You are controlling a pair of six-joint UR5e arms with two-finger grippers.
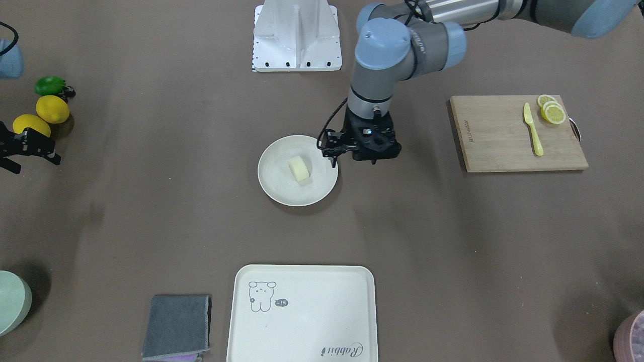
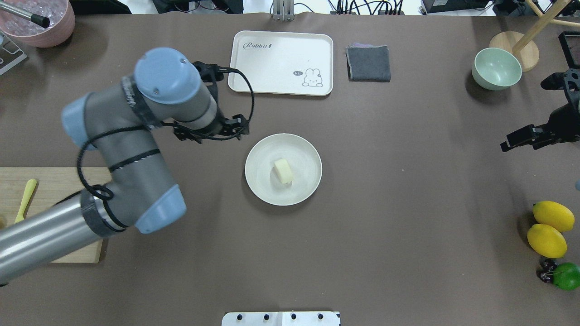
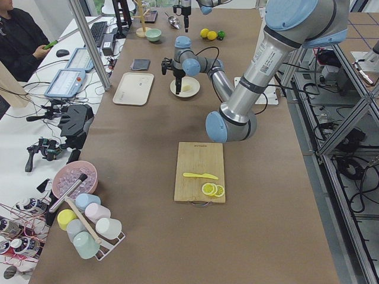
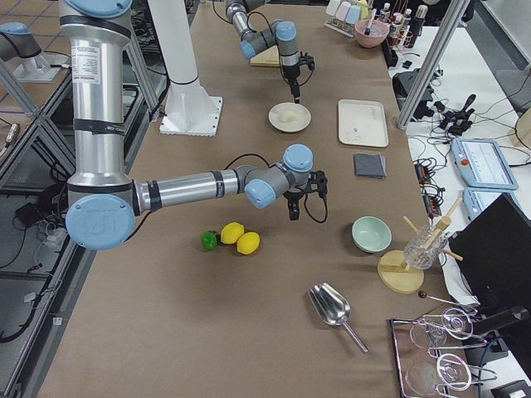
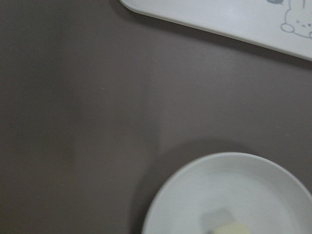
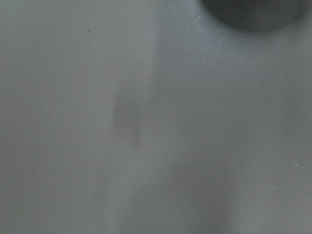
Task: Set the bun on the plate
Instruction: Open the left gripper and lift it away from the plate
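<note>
The bun (image 1: 298, 168), a small pale cream-yellow lump, lies free in the middle of the round off-white plate (image 1: 271, 173) at the table's centre. Seen from overhead, the bun (image 2: 283, 171) rests on the plate (image 2: 260, 183) with nothing touching it. My left gripper (image 1: 372, 151) hangs pointing down just beside the plate's rim, off the bun; its fingers are wide open. The left wrist view catches the plate's rim (image 5: 195, 180) and a sliver of bun (image 5: 229, 228). My right gripper (image 1: 30, 151) idles far off beside the lemons, its fingers open.
A cream tray (image 1: 302, 311) with a drawing and a folded grey cloth (image 1: 176, 327) lie across the table from the robot. A wooden cutting board (image 1: 503, 141) carries a yellow knife and lemon slices. Two lemons (image 1: 50, 108), a lime, a green bowl (image 2: 496, 68) and a pink bowl (image 2: 41, 22) sit at the edges.
</note>
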